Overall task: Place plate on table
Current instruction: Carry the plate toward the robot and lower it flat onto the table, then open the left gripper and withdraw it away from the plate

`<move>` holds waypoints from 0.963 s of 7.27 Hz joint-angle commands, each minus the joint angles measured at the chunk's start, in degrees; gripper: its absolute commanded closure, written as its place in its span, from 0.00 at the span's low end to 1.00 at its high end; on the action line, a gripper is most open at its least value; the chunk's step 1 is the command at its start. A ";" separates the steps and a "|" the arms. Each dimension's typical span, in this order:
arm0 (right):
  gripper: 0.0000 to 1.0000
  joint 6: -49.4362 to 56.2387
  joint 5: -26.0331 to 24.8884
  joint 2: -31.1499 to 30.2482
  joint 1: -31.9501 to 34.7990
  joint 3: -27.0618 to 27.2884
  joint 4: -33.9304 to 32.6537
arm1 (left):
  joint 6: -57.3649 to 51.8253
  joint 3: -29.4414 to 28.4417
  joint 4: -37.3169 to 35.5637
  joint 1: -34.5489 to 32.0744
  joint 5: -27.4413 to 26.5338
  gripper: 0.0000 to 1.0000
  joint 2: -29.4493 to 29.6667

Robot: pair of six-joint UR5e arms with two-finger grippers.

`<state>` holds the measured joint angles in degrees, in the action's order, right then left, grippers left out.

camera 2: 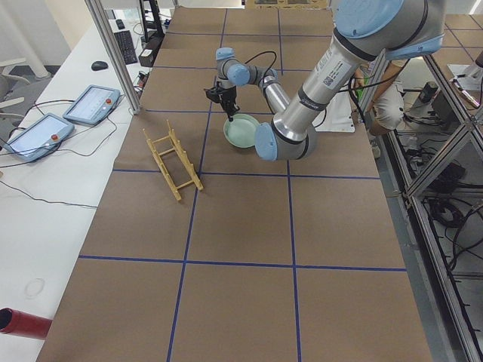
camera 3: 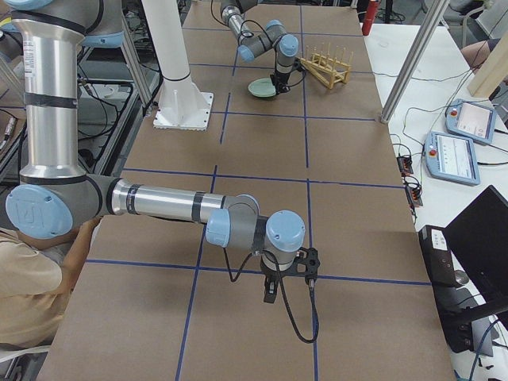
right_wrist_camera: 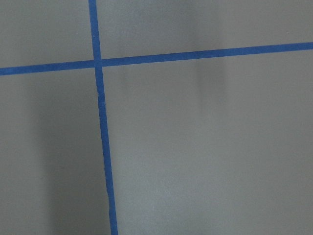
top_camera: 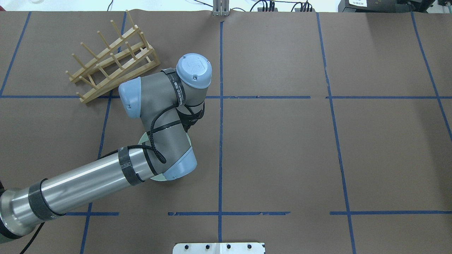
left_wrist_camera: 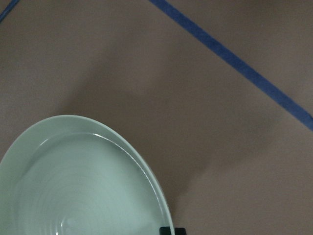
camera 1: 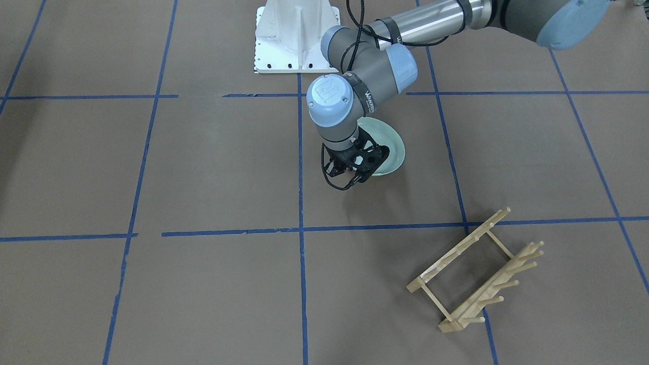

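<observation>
Plate (left_wrist_camera: 83,186) fills the lower left of the left wrist view, ringed inner face up. Its rim runs down to a black fingertip (left_wrist_camera: 168,230) at the bottom edge. Brown table (left_wrist_camera: 146,73) beyond it, with a blue tape line (left_wrist_camera: 234,63) crossing diagonally past the jaws.

Left gripper (camera 1: 355,165) points down at the near rim of the plate (camera 1: 393,152). Jaws look clamped on that rim, though the front view is cluttered with cable, so not 100% sure. From the jaws the plate extends back toward the white base (camera 1: 294,35). It sits low over the table (camera 1: 203,167) and looks slightly tilted. A shadow shows beside it, and I can't tell if the far edge touches down.

In the overhead view the arm covers most of the plate (top_camera: 142,139), leaving only slivers showing.

Rack (camera 1: 476,274) is well apart from the left jaws, on the side away from the base and further to the robot's left. It stands on the table with its pegs up.

Right gripper (camera 3: 270,295) shows only in the right side view, hanging fingers-down well above the table. The jaws are wide open. Its wrist camera sees only bare table and a tape crossing (right_wrist_camera: 98,62) below the jaws.
</observation>
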<state>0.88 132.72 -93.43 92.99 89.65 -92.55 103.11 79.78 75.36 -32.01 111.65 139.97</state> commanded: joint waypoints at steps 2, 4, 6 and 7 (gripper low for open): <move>0.00 0.00 0.00 0.00 0.00 0.00 0.00 | -6.23 1.06 -0.48 -0.76 -0.12 0.00 -0.06; 0.00 0.00 0.00 0.00 0.00 0.00 0.00 | -12.10 9.39 -0.48 -8.38 -0.12 0.00 -0.31; 0.00 0.00 0.00 0.00 0.00 0.00 0.00 | -26.38 17.65 0.13 -20.04 1.11 0.00 -3.80; 0.00 0.00 0.00 0.09 0.00 0.00 0.00 | -40.65 18.65 0.49 -26.54 7.46 0.00 -7.92</move>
<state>0.88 132.72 -93.38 92.99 89.65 -92.55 76.97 95.67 75.42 -50.74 114.03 136.19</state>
